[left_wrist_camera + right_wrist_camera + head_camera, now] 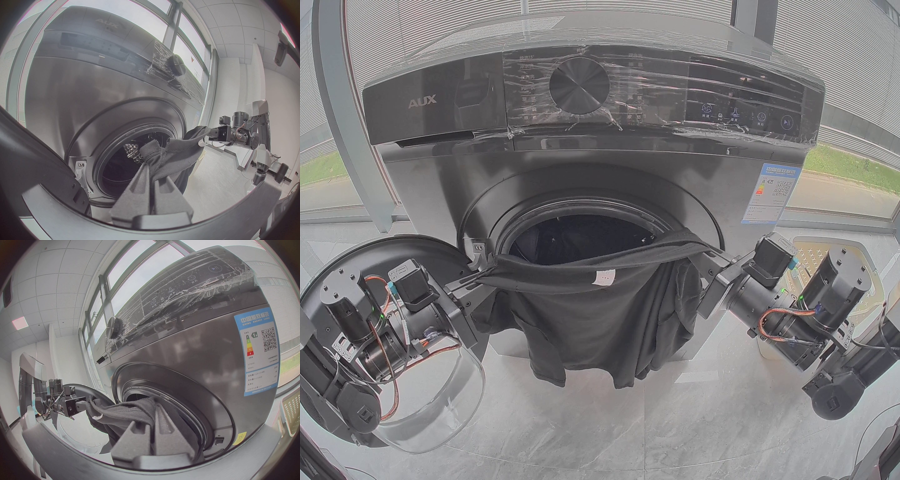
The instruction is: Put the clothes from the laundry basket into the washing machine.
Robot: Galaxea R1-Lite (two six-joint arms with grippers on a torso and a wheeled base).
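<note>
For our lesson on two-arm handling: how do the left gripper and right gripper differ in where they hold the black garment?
The left gripper holds the black garment at the left edge of the washing machine opening, beside the open door; the right gripper holds it at the right edge, below the energy label. The left gripper looks slightly lower than the right gripper. Both are shut on the garment, stretching it across the opening.

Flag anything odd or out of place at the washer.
The black cloth garment, stretched between the left pincer and right pincer, drapes down outside the round door opening of the dark grey washing machine rather than inside. Crinkled clear plastic film covers its control panel.
</note>
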